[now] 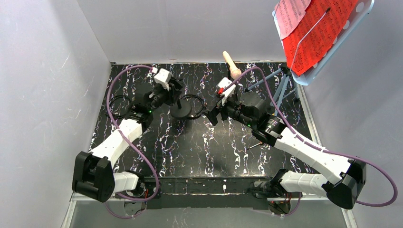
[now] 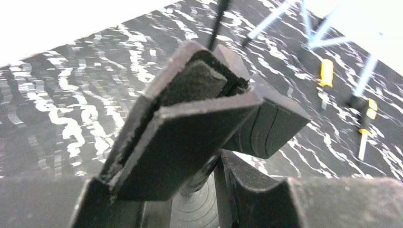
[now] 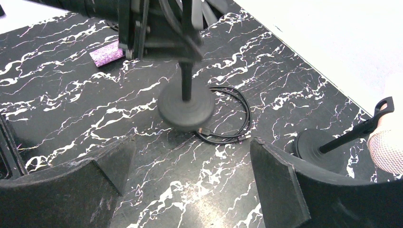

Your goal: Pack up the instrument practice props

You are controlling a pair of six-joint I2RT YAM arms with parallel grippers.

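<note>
1. Seen from above, with 12 o'clock at the far wall, the left hand (image 1: 172,96) is at 10 o'clock of the middle of the table (image 1: 157,156), clenched on the thin stem of a post (image 1: 180,109)
2. The right wrist view shows the stem running straight down from that hand to the round base; the base is blurred, so I cannot tell whether it touches the table
3. The right hand (image 1: 212,115) is near the table's middle, at 3 o'clock of the post, released, with its jaws spread wide and nothing between them
4. A coiled cable (image 1: 194,100) lies against the post's base on its 2 o'clock side
5. In the right wrist view the second post (image 3: 317,150) stands at 4 o'clock of the first, its stem tilted toward 2 o'clock, with a clip at the tip
6. The cream mic (image 1: 231,64) is at 1 o'clock by the far edge; its mesh head shows just beside the second post
7. The purple mic (image 3: 107,53) lies flat on the table at 10 o'clock of the held post, partly hidden behind the left hand
8. The red page (image 1: 323,28) and pink page (image 1: 290,14) rest on the stand (image 1: 349,40) at 2 o'clock, with the pink one over the red one's upper left
9. Two screwdrivers (image 2: 325,72) lie on the table near the stand's legs
</note>
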